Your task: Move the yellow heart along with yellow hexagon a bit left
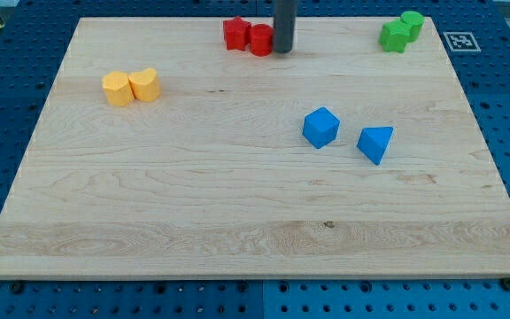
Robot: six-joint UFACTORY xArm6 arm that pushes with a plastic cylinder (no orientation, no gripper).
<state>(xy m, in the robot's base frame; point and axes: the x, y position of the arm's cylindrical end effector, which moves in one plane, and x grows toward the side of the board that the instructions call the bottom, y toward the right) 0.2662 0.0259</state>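
Note:
The yellow hexagon [118, 89] and the yellow heart [145, 84] sit touching side by side near the view's upper left of the wooden board [237, 213], the hexagon on the left. My tip [283, 50] is far to their right, near the view's top centre, right beside the red cylinder [261, 40].
A red star [235, 33] touches the red cylinder on its left. Two green blocks [402, 31] sit together at the view's top right. A blue cube [320, 127] and a blue triangular block [375, 143] lie right of centre.

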